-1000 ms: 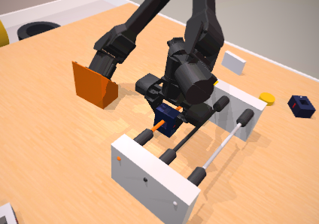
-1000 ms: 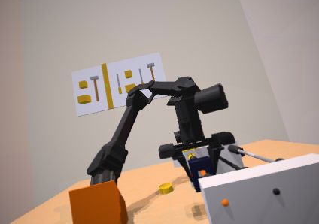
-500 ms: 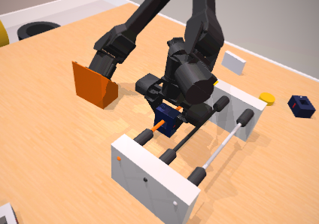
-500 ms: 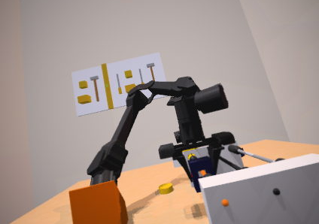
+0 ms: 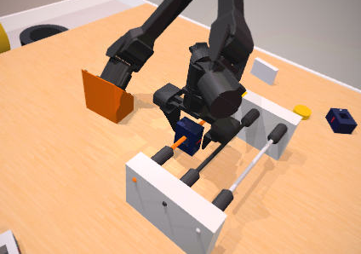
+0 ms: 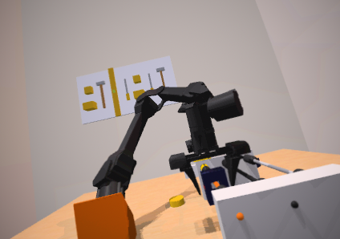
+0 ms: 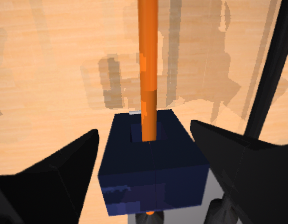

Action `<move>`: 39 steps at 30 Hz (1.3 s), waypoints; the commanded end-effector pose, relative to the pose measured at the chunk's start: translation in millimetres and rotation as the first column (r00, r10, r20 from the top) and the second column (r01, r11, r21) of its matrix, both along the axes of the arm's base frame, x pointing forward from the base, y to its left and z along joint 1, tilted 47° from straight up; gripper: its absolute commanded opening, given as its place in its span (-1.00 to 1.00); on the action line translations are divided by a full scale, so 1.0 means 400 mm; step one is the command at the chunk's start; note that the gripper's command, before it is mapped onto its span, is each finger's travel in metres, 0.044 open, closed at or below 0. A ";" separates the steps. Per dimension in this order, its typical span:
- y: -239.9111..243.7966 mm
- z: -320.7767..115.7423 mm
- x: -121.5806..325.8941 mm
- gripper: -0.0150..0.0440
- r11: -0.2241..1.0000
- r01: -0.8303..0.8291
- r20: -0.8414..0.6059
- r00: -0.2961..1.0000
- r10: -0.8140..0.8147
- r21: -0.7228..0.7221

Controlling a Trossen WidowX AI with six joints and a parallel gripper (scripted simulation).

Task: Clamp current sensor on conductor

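Observation:
The dark blue sensor sits round the orange conductor, which passes through its square window. Its body looks closed, with no gap seen; whether the latch is engaged cannot be told. A small red mark shows on its side in the top view. No arrow or LOAD lettering can be read. My gripper is open, with one finger on each side of the sensor. In the wrist view, table shows between each fingertip and the sensor.
A black conductor and a white conductor run beside the orange one between two white end blocks. An orange wedge-shaped block is at the left. Another dark blue block and a yellow disc are at the right.

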State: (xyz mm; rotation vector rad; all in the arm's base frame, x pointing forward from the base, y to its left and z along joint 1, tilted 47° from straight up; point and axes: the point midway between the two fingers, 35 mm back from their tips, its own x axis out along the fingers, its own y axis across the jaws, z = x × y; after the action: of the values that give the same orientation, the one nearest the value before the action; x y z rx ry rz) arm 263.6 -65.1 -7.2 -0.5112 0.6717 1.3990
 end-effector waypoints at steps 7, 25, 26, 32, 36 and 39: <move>0.000 0.000 0.000 1.00 1.000 -0.001 0.001 1.000 0.001 0.000; -0.207 0.165 -0.017 1.00 1.000 0.026 -0.017 1.000 -0.026 0.003; -0.207 0.165 -0.017 1.00 1.000 0.026 -0.017 1.000 -0.026 0.003; -0.207 0.165 -0.017 1.00 1.000 0.026 -0.017 1.000 -0.026 0.003; -0.207 0.165 -0.017 1.00 1.000 0.026 -0.017 1.000 -0.026 0.003; -0.207 0.165 -0.017 1.00 1.000 0.026 -0.017 1.000 -0.026 0.003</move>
State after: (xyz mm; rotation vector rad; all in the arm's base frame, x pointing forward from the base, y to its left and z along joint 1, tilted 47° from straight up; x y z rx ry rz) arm 257.4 -147.7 58.6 -0.4849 0.6872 1.3777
